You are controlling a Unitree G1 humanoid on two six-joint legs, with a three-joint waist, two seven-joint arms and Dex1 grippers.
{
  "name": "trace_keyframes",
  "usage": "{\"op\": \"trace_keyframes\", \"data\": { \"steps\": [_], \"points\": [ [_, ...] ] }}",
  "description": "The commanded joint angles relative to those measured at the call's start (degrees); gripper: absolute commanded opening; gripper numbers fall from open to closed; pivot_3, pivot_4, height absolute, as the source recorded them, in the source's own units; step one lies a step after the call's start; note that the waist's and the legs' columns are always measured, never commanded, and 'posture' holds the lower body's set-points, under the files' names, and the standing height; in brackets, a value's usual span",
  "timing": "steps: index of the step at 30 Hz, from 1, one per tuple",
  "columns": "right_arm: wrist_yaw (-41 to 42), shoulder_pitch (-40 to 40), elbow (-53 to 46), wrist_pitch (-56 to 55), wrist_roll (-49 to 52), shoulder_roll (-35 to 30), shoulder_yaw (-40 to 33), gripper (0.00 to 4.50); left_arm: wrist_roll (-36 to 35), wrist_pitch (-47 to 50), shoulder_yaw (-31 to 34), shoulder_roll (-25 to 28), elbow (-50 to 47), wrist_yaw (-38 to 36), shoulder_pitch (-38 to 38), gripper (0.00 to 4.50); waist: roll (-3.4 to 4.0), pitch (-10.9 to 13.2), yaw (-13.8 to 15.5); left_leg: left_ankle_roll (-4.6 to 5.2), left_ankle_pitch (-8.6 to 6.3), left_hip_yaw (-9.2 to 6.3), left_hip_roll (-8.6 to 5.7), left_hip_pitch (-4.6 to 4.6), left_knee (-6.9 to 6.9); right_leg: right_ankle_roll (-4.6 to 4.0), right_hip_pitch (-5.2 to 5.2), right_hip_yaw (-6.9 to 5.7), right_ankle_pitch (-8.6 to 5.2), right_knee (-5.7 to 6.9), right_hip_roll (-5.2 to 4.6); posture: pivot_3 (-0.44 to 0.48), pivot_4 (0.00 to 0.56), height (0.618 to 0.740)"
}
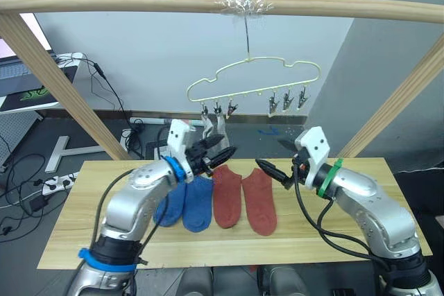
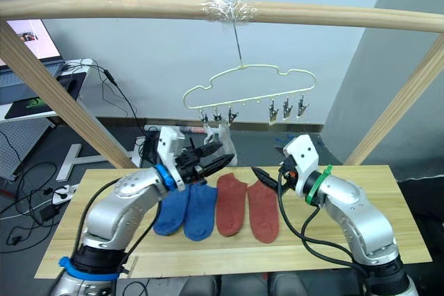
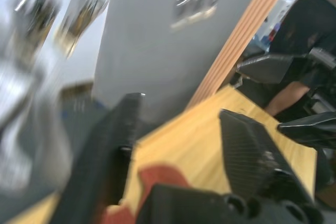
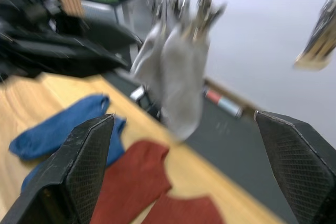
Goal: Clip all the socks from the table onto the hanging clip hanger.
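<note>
Nearest, the table (image 1: 347,230) holds four socks in a row at its middle: two blue socks (image 1: 186,204) side by side on the robot's left, touching, then two rust red socks (image 1: 244,199) just beside them on the right. All four lie flat, toes toward the robot, none gripped.

Above the far ends of those socks, both arms are raised off the tabletop. Left gripper (image 1: 220,154) hovers over the top of the blue pair, pointing right and slightly up, fingers parted a moderate way, nothing between them; the left wrist view shows an empty gap. Right gripper (image 1: 272,169) sits over the upper edge of the right-hand red sock, pointing left toward the other gripper; its fingers are spread wide in the right wrist view, empty. The two grippers are near each other, not touching.

Farther back, the clip hanger (image 1: 253,77) hangs by its hook from the round wooden rail (image 1: 125,1). Two light grey socks (image 4: 176,74) already hang from the clips at its left end, close together. The clips to the right look free.

Progress judgement: two of six clipped, four left on the table. Next is likely picking a blue or red sock; neither gripper has hold of one yet.
</note>
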Motion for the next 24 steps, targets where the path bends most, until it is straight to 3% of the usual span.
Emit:
{"op": "trace_keyframes", "data": {
  "steps": [1,11,24],
  "points": [
    [0.0,-1.6,-4.6,-1.1,2.5,-0.1,-2.9,4.5,6.1,-6.2,-2.1,-3.3,3.1,3.7,-1.4,2.27,0.0,0.0,-0.1,0.0,0.0,0.0,0.0,0.01,0.01,0.0,0.0,0.0,0.0,0.01,0.0,0.087,0.12,0.74],
    [-1.9,-4.8,-5.2,-2.6,-0.3,-1.5,-2.9,4.5,17.4,-13.5,-2.0,-11.9,12.3,16.4,-3.2,2.27,0.0,0.0,-0.1,0.01,0.0,0.01,-0.01,0.01,0.08,0.01,0.02,0.01,0.02,0.04,0.01,0.061,0.107,0.74],
    [-2.0,-5.7,-6.1,-2.2,0.1,-1.5,-3.8,4.5,21.0,-19.2,-0.3,-14.4,21.9,20.4,-9.4,2.27,0.05,-0.1,-0.1,0.01,0.01,0.0,-0.03,-0.04,0.36,0.09,0.06,0.0,0.08,0.12,0.01,0.051,0.102,0.74]
  ]
}}
